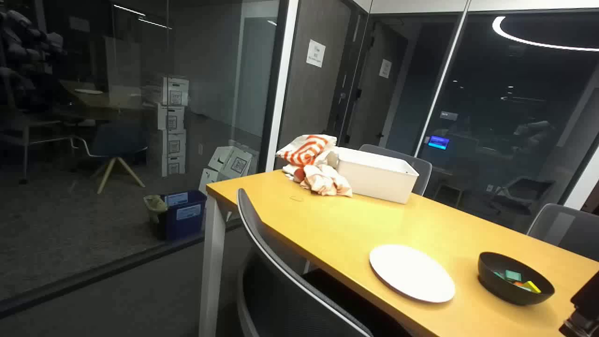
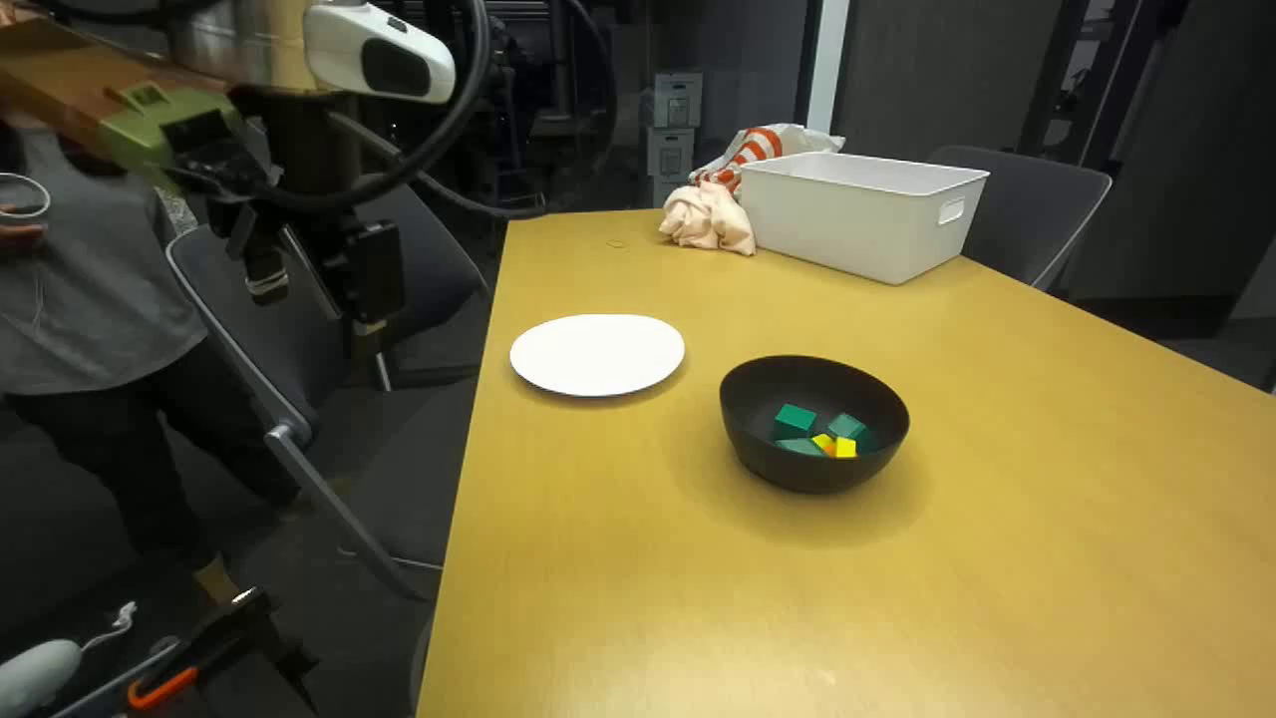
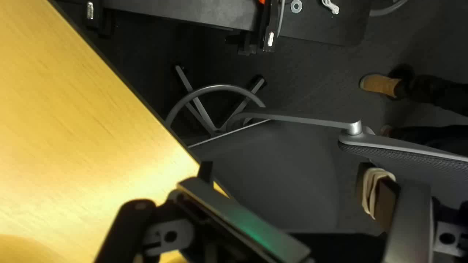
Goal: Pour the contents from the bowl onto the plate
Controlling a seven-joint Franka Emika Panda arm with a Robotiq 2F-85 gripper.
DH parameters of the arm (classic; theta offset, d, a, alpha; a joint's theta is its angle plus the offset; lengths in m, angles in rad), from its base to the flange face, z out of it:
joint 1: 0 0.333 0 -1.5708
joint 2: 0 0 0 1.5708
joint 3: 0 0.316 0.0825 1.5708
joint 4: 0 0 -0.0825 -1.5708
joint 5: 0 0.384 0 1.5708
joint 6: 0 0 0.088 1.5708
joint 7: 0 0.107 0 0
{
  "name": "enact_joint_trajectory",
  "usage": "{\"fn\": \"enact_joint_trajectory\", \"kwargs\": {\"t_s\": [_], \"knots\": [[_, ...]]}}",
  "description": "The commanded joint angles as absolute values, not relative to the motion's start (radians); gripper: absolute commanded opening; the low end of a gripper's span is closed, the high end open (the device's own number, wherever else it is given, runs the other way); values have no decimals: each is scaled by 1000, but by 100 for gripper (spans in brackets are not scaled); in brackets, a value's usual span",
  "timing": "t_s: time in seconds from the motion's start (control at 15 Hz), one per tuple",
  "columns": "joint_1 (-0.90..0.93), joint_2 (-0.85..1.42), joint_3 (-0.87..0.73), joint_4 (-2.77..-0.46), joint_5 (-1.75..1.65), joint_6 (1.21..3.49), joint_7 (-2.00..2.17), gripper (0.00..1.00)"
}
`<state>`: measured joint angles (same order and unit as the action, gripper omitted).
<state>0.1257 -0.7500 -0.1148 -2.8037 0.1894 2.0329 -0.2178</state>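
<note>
The black bowl stands upright on the table in both exterior views (image 1: pixel 498 286) (image 2: pixel 783 467). Its contents, several small green blocks (image 2: pixel 795 420) with yellow and orange pieces, lie inside it. The flat white plate, bare, lies beside the bowl near the table edge in both exterior views (image 1: pixel 412 273) (image 2: pixel 596 355). My gripper (image 2: pixel 317 304) hangs beyond the table's edge, apart from plate and bowl. In the wrist view its fingers (image 3: pixel 292 182) are wide apart with nothing between them. A dark piece of the gripper or arm shows at an exterior view's right edge (image 1: pixel 585 304). Bowl and plate are out of the wrist view.
A white rectangular box (image 2: pixel 847 224) stands at the table's far end, with a crumpled pale cloth (image 2: pixel 706 217) and an orange-and-white bag (image 1: pixel 306 149) beside it. Chairs (image 3: pixel 278 175) stand along the wooden table (image 2: pixel 598 558). A person (image 2: pixel 110 299) stands behind the arm.
</note>
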Motion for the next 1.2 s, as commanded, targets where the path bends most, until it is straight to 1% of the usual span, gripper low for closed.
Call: {"fn": "enact_joint_trajectory", "kwargs": {"t_s": [0.0,0.4,0.53,0.87,1.13], "knots": [[113,-748,-103,-2803,198,2027,-225,100],[113,-745,-103,-2803,198,2026,-225,100],[110,-683,-99,-2762,186,2058,-230,100],[71,-417,-106,-2551,167,2205,-195,100],[-13,-197,-89,-2380,117,2360,-51,100]]}}
